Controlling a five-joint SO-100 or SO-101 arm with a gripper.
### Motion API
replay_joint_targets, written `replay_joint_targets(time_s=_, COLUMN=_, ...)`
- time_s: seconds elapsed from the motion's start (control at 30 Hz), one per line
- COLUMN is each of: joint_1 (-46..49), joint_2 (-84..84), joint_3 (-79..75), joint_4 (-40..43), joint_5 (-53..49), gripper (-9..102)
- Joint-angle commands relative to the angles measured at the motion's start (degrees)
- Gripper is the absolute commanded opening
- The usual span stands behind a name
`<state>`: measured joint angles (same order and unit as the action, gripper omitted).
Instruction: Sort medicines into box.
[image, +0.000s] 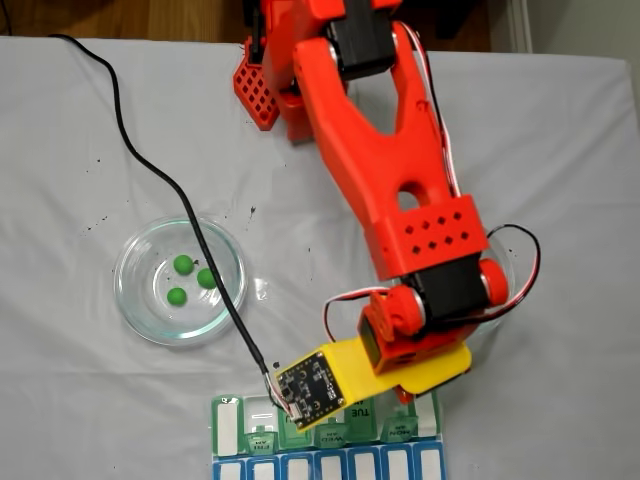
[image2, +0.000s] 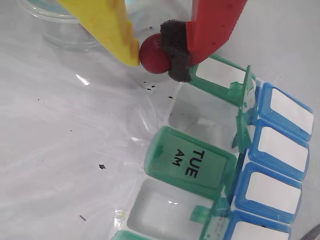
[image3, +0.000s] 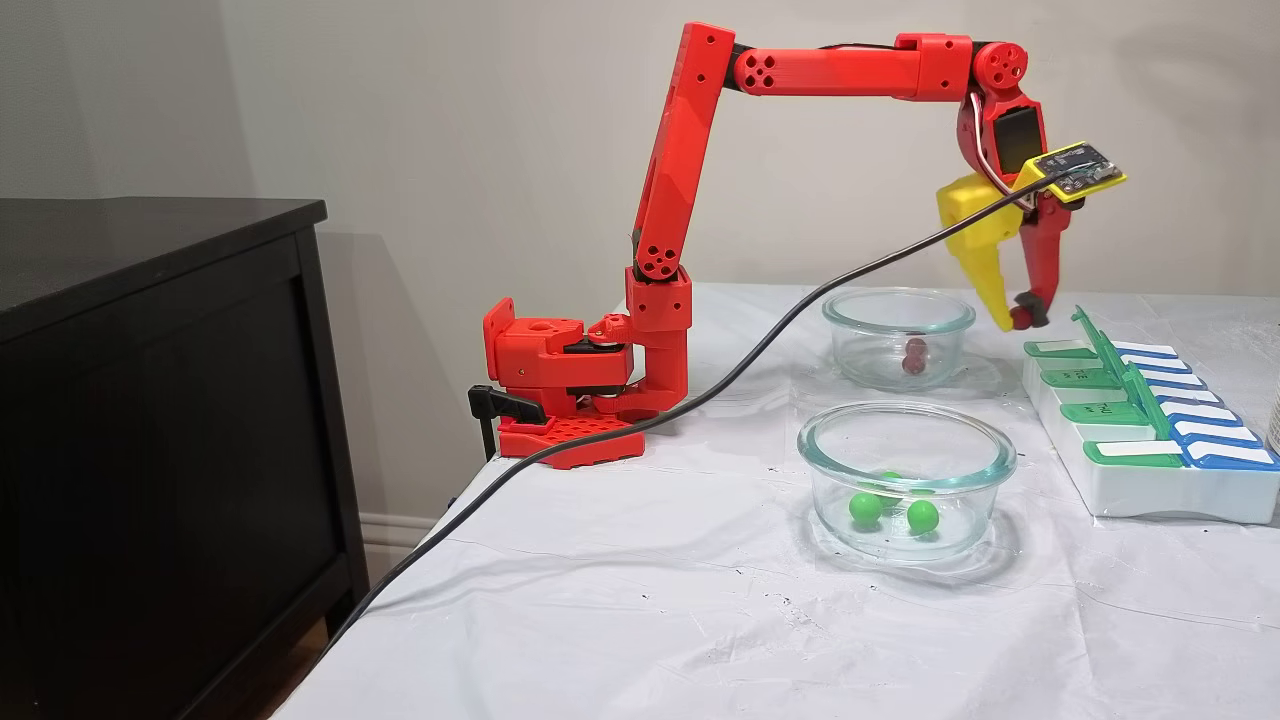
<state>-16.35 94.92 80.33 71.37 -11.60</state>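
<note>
Wrist view: the end effector (image2: 159, 56), one yellow finger and one red finger with a dark pad, pinches a small dark red round ball (image2: 154, 53) above the white-covered counter (image2: 60, 140), just beside the flat weekly pill organizer (image2: 190, 162). The organizer has translucent green lids, one reading TUE AM, and a blue row. In a fixed view its long axis runs toward the camera (image3: 1150, 440). Three bright green balls (image3: 866, 508) sit in the nearer clear glass dish (image3: 905, 440).
</note>
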Motion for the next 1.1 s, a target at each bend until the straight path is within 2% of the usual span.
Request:
replay_joint_targets(time_s=0.0, joint_1=-0.4, joint_2=2.4, joint_3=-4.2, joint_4=-1.8, joint_5=-0.5, gripper=0)
replay_joint_targets(time_s=0.37, joint_1=1.1, joint_2=-4.6, joint_3=-7.8, joint_4=-7.5, joint_5=-1.1, gripper=0)
replay_joint_targets(time_s=0.9, joint_1=1.8, joint_2=-0.8, joint_3=-3.3, joint_4=-14.3, joint_5=-1.9, gripper=1)
replay_joint_targets(time_s=0.97, joint_1=1.8, joint_2=-1.2, joint_3=-3.6, joint_4=-14.0, joint_5=-2.5, gripper=2)
replay_joint_targets(time_s=1.07, joint_1=1.7, joint_2=-2.8, joint_3=-5.6, joint_4=-11.3, joint_5=-3.6, gripper=15)
